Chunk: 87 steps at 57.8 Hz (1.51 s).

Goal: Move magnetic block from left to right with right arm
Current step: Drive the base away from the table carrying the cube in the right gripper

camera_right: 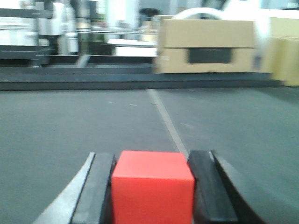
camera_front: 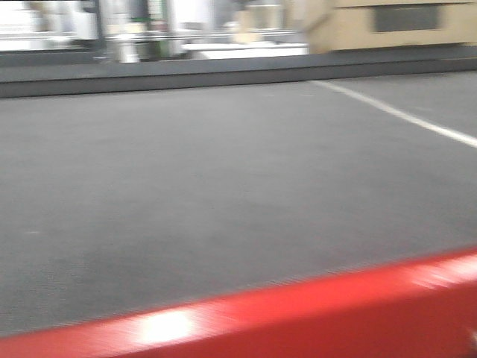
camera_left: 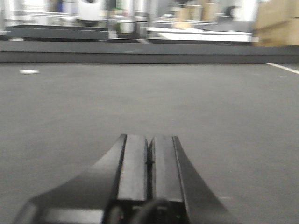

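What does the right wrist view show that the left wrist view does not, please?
Only the right wrist view: the red block, held in the right gripper. Only the left wrist view: the left gripper, shut and empty, and a small white scrap. Both: the grey mat, a white line and the dark ledge behind.

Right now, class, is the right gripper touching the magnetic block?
Touching. The right wrist view shows the magnetic block wedged between the right gripper and its black fingers, both side faces flush against them, no gap.
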### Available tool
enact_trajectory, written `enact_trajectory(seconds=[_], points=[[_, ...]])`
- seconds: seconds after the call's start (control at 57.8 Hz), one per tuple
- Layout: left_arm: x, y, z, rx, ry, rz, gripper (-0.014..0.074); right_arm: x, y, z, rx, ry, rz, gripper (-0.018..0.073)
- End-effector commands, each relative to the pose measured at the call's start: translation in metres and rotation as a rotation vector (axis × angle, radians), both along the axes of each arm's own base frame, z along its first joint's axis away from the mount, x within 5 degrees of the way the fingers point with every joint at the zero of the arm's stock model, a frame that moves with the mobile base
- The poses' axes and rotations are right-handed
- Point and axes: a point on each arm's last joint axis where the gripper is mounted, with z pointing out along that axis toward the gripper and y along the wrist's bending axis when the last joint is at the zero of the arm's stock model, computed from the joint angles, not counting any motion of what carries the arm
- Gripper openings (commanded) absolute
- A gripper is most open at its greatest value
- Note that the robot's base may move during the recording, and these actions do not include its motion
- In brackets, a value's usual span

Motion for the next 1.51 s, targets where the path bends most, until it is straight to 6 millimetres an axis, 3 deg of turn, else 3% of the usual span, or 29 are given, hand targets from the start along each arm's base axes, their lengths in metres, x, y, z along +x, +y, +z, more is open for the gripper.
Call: enact_trajectory(seconds=[0.0,1.488], points=[[-0.0012,0.0004,0.0051,-0.014,-0.082,0.001,-0.0126,-0.0022,0.0006,0.0163,-0.022,-0.110,0.003,0.0236],[-0.0012,0.0004,0.0051,-0.014,-0.082,0.001,-0.0126,-0.0022,0.0006,0.0163,-0.022,-0.110,0.003,0.0236]])
